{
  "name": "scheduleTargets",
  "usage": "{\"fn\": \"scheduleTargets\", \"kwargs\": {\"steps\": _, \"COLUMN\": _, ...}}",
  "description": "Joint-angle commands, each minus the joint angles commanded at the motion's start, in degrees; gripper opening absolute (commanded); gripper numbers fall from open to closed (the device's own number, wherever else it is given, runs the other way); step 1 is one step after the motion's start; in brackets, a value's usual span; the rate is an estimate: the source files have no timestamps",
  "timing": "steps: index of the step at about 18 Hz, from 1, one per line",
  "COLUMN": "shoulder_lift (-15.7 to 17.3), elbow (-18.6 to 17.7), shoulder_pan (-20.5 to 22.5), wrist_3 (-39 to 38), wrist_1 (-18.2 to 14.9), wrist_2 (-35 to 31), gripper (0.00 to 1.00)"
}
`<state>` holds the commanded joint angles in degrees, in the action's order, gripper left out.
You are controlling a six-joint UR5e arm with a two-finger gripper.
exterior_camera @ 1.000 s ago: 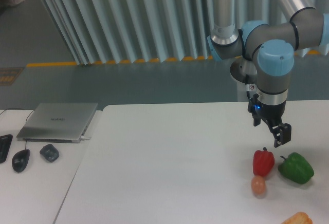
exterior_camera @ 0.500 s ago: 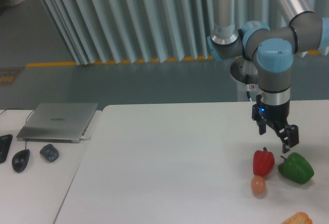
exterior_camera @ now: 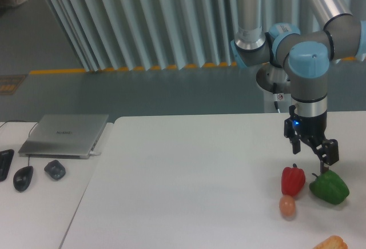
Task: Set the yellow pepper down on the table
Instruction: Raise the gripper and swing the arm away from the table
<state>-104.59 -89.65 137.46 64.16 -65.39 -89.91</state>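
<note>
Grey ribbed curtains hang behind a wide white tabletop (exterior_camera: 189, 175). One robot arm reaches down on the right side. Its gripper (exterior_camera: 320, 155) hangs low over the tabletop, just above a green pepper (exterior_camera: 329, 187). The fingers are open, and I cannot see anything held in them.

A red pepper (exterior_camera: 293, 180) stands near the green one, with its stem pointing up. A small tan egg (exterior_camera: 287, 205) lies just in front of the red pepper. An orange-yellow lumpy thing (exterior_camera: 330, 243) pokes in at the bottom edge, so only its top shows. I cannot see a bright yellow pepper anywhere, so I cannot say which way it points. No bowl, box or basket shows in the view.

On the left is a narrower white desk (exterior_camera: 40, 215). A closed grey laptop (exterior_camera: 64, 135) lies on it. Near the laptop sit a dark mouse (exterior_camera: 23, 177) and another small dark thing (exterior_camera: 55, 169).
</note>
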Motion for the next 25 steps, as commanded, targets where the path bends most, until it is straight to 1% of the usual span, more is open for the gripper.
{"fn": "scheduleTargets", "kwargs": {"steps": 2, "shoulder_lift": 0.0, "elbow": 0.61, "shoulder_pan": 0.35, "wrist_3": 0.35, "wrist_1": 0.09, "wrist_2": 0.09, "gripper": 1.0}}
{"fn": "scheduleTargets", "kwargs": {"steps": 4, "shoulder_lift": -0.61, "elbow": 2.11, "shoulder_pan": 0.71, "wrist_3": 0.18, "wrist_1": 1.14, "wrist_2": -0.17, "gripper": 1.0}}
{"fn": "scheduleTargets", "kwargs": {"steps": 5, "shoulder_lift": -1.31, "elbow": 2.29, "shoulder_pan": 1.4, "wrist_3": 0.18, "wrist_1": 1.58, "wrist_2": -0.44, "gripper": 1.0}}
{"fn": "scheduleTargets", "kwargs": {"steps": 9, "shoulder_lift": -1.41, "elbow": 3.25, "shoulder_pan": 2.9, "wrist_3": 0.35, "wrist_1": 1.67, "wrist_2": -0.61, "gripper": 1.0}}
{"fn": "scheduleTargets", "kwargs": {"steps": 11, "shoulder_lift": -1.32, "elbow": 3.78, "shoulder_pan": 4.57, "wrist_3": 0.44, "wrist_1": 1.67, "wrist_2": -0.53, "gripper": 1.0}}
{"fn": "scheduleTargets", "kwargs": {"steps": 14, "shoulder_lift": -1.14, "elbow": 5.09, "shoulder_pan": 8.51, "wrist_3": 0.01, "wrist_1": 1.67, "wrist_2": -0.18, "gripper": 1.0}}
{"fn": "scheduleTargets", "kwargs": {"steps": 17, "shoulder_lift": -1.23, "elbow": 5.45, "shoulder_pan": 11.6, "wrist_3": -0.35, "wrist_1": 2.37, "wrist_2": 0.18, "gripper": 1.0}}
{"fn": "scheduleTargets", "kwargs": {"steps": 18, "shoulder_lift": -1.84, "elbow": 5.36, "shoulder_pan": 12.21, "wrist_3": -1.31, "wrist_1": 3.07, "wrist_2": 0.18, "gripper": 1.0}}
{"fn": "scheduleTargets", "kwargs": {"steps": 20, "shoulder_lift": -4.12, "elbow": 5.8, "shoulder_pan": 12.57, "wrist_3": -9.45, "wrist_1": 6.05, "wrist_2": 0.0, "gripper": 1.0}}
{"fn": "scheduleTargets", "kwargs": {"steps": 21, "shoulder_lift": -5.61, "elbow": 5.63, "shoulder_pan": 13.53, "wrist_3": -18.11, "wrist_1": 7.28, "wrist_2": 0.0, "gripper": 1.0}}
{"fn": "scheduleTargets", "kwargs": {"steps": 22, "shoulder_lift": -6.23, "elbow": 5.63, "shoulder_pan": 14.41, "wrist_3": -22.54, "wrist_1": 7.99, "wrist_2": 0.18, "gripper": 1.0}}
{"fn": "scheduleTargets", "kwargs": {"steps": 23, "shoulder_lift": -6.5, "elbow": 5.63, "shoulder_pan": 15.11, "wrist_3": -23.98, "wrist_1": 8.43, "wrist_2": 0.26, "gripper": 1.0}}
{"fn": "scheduleTargets", "kwargs": {"steps": 25, "shoulder_lift": -6.94, "elbow": 5.45, "shoulder_pan": 16.43, "wrist_3": -24.52, "wrist_1": 8.53, "wrist_2": 2.02, "gripper": 1.0}}
